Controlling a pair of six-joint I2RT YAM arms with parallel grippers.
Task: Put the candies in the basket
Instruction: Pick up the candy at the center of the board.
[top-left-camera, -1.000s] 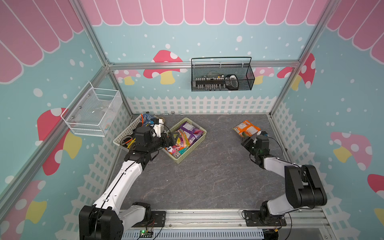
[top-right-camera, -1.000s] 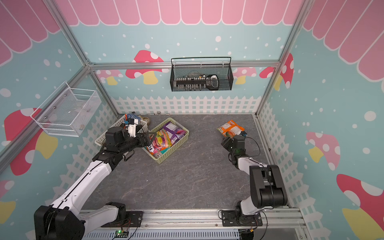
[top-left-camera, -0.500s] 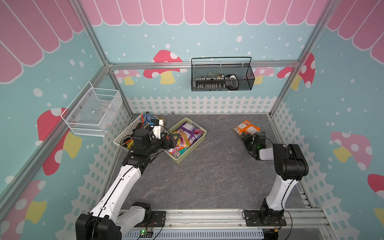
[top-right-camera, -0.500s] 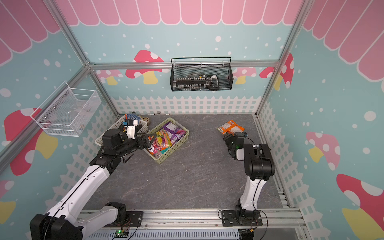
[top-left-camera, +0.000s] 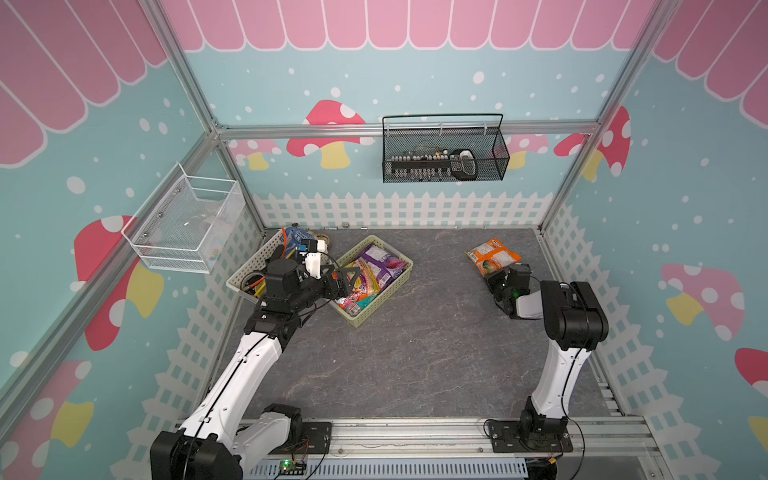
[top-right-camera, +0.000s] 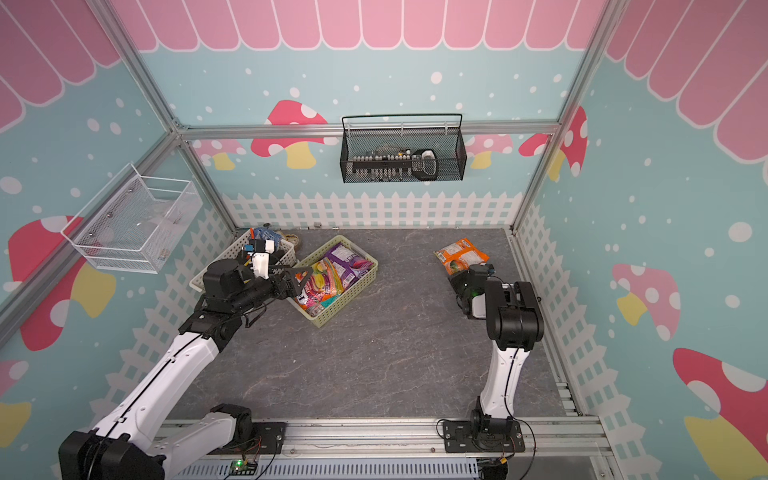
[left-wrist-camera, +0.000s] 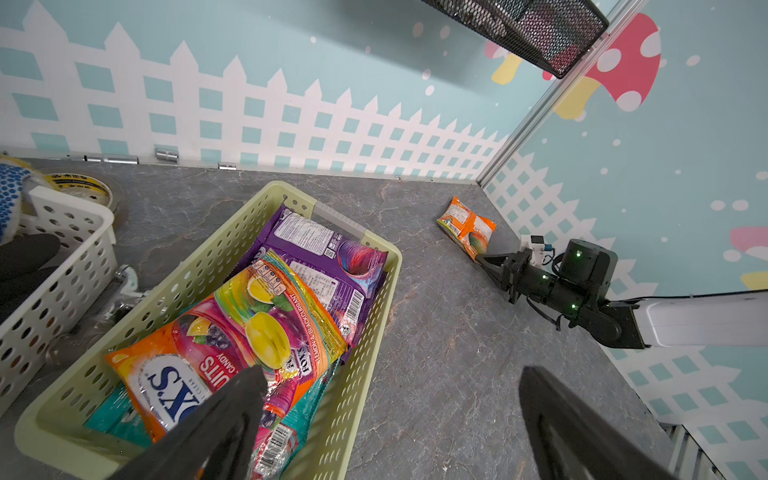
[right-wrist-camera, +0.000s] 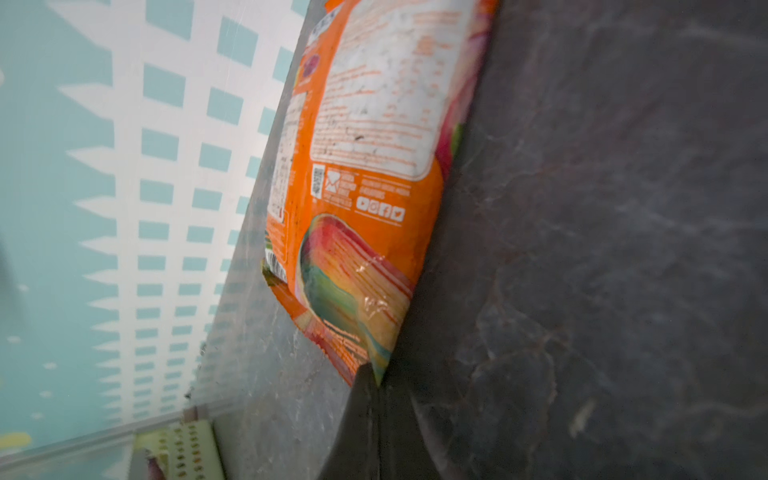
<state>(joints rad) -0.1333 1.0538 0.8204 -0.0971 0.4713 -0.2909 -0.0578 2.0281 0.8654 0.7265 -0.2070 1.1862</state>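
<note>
- We see the right pincer (right-wrist-camera: 376, 384) closed on the near corner of the last orange candy bag (top-left-camera: 492, 255), which lies on the grey counter (top-left-camera: 415, 353) near the right wall, well apart from the yellow-green basket (top-left-camera: 405, 262).
- The left pincer (left-wrist-camera: 386, 419) hangs above the near end of that basket with its jaws wide apart and nothing between them.
- The other candy bags (left-wrist-camera: 249, 328) already lie stacked inside the basket.
- Our main worry is the grip: only a thin corner seam seems caught, so the glossy film could slip free once the bag's weight hangs from it.
- We judge the bag may swing on the way across and catch the basket's rim.
- The left arm stands over the drop zone; unless it clears, the two arms could meet there.
- The pile sits high, so another bag might slide off.
</note>
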